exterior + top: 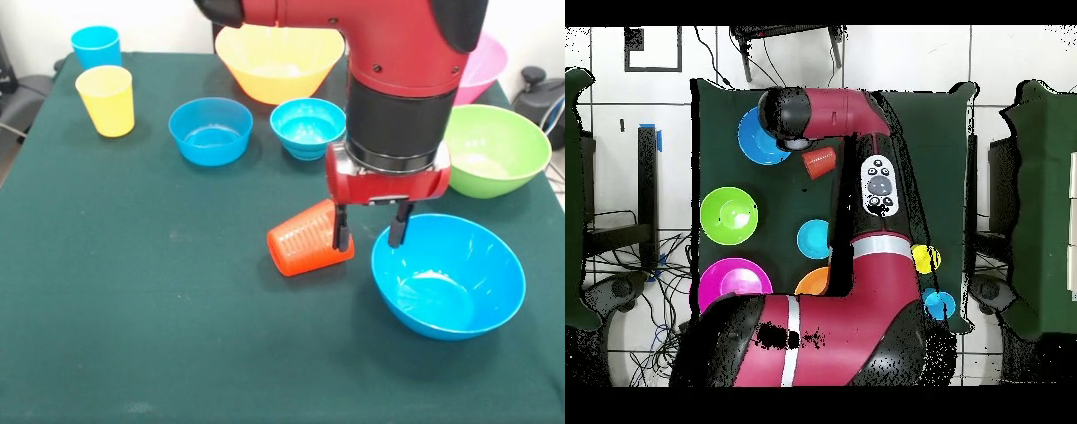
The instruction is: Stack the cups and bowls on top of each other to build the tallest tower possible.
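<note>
My gripper (370, 235) is open and empty, low over the table between the orange-red ribbed cup (303, 239) and the medium blue bowl (448, 276). The cup lies on its side; one finger (340, 233) stands at its right end, and I cannot tell if they touch. The other finger is at the blue bowl's far-left rim. In the overhead view the arm's head hides the gripper; the cup (820, 162) and blue bowl (755, 138) show beside it. No bowls are stacked.
Green bowl (494, 148) and pink bowl (484, 64) stand at the right, the yellow-orange bowl (278, 60) at the back. Two small blue bowls (210, 130) (307, 126) stand mid-table. Yellow cup (107, 100) and sky blue cup (95, 46) stand upright at the back left.
</note>
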Motion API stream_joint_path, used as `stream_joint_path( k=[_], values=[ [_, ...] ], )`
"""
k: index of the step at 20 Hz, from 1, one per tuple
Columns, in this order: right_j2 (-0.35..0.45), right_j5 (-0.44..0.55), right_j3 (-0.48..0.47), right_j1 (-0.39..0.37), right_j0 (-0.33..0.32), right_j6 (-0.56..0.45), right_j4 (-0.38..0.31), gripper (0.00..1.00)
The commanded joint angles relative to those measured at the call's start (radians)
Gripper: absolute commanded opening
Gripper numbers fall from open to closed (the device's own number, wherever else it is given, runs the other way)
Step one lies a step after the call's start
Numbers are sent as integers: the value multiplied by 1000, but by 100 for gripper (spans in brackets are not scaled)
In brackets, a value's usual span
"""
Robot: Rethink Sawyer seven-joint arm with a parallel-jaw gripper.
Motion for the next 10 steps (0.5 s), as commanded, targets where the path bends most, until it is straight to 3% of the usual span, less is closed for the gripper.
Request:
stream_joint_path(
  k=[1, 7, 10],
  values=[
    [-6, 21, 53, 9, 39, 114, -13, 100],
    [29, -104, 124, 13, 21, 116, 14, 100],
    [25, -100, 127, 15, 18, 120, 20, 100]
  ],
)
